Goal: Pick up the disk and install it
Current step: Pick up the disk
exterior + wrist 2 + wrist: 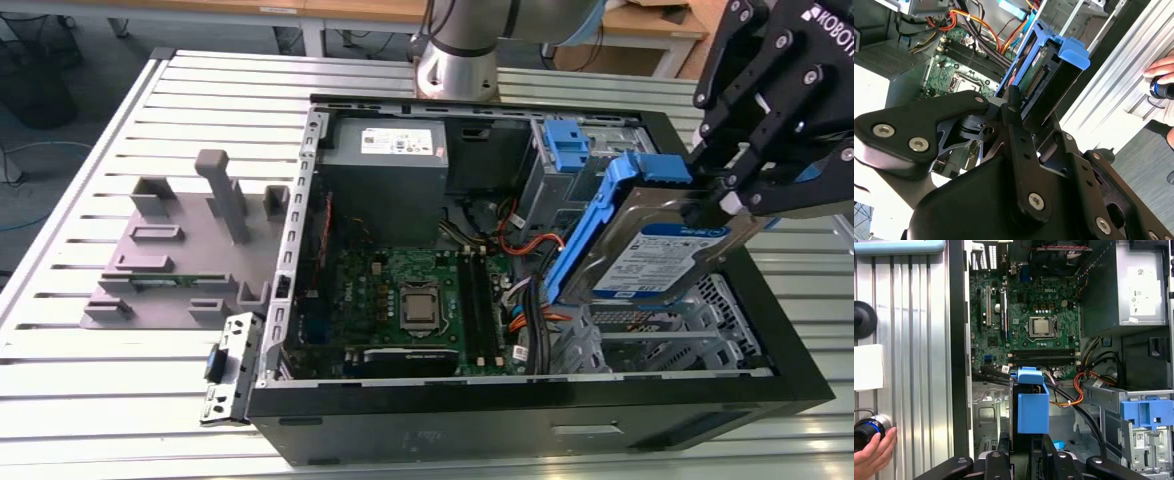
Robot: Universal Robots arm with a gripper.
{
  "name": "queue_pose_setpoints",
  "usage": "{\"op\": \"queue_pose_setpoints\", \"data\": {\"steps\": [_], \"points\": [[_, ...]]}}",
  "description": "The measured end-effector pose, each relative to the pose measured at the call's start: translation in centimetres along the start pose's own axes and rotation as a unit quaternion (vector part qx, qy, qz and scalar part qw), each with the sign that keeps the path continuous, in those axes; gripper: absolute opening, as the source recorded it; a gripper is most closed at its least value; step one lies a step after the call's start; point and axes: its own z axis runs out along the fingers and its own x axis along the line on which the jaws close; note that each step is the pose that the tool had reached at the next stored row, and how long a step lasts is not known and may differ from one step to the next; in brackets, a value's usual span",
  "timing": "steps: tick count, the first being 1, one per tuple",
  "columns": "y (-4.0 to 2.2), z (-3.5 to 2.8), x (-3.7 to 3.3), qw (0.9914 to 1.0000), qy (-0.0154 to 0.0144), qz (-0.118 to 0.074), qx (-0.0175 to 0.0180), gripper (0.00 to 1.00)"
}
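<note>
My gripper (725,197) is shut on the disk (657,256), a silver hard drive with a white-and-blue label and blue side rails. It hangs tilted, almost on edge, above the drive bay area (667,345) at the exterior view's right side of the open computer case (534,425). In the second wrist view the disk (1050,62) juts away from the gripper (1029,114) with its connector edge showing. In the first wrist view the disk's blue rail (1032,405) stands between the black fingers (1003,442), over the bay floor.
Inside the case lie the motherboard (407,300), the grey power supply (387,160), orange and black cables (527,240) and a blue latch (566,150) on the drive cage. A grey fixture (187,250) sits on the slatted table. A person's hand (871,455) rests beside the case.
</note>
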Motion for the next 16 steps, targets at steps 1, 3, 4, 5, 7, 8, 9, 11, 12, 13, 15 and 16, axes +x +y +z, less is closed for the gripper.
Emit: {"op": "queue_pose_setpoints", "data": {"steps": [1, 3, 4, 5, 7, 8, 9, 11, 12, 13, 15, 16], "points": [[-0.22, 0.0, -0.01, 1.0, 0.0, 0.0, 0.0, 0.35], [-0.7, -0.01, -0.03, 1.0, 0.0, 0.0, -0.0001, 0.35], [-0.95, -0.02, -0.04, 1.0, 0.0, 0.0, -0.0001, 0.35], [-1.27, -0.02, -0.06, 1.0, 0.0, 0.0, -0.0002, 0.35], [-1.76, -0.02, -0.08, 1.0, 0.0, 0.0, -0.0002, 0.35], [-1.92, -0.01, -0.06, 1.0, 0.0, 0.0, -0.0003, 0.35], [-2.06, 0.01, 0.0, 1.0, -0.0001, 0.0, -0.0002, 0.35], [-2.34, 0.05, 0.18, 1.0, -0.0001, 0.0, -0.0003, 0.35], [-2.48, 0.08, 0.3, 1.0, -0.0003, 0.0, -0.0003, 0.35], [-2.59, 0.11, 0.43, 1.0, -0.0006, 0.0, -0.0003, 0.35], [-2.82, 0.18, 0.72, 1.0, -0.0013, 0.0, -0.0003, 0.35], [-2.91, 0.21, 0.85, 1.0, -0.0016, 0.0, -0.0003, 0.35]]}}
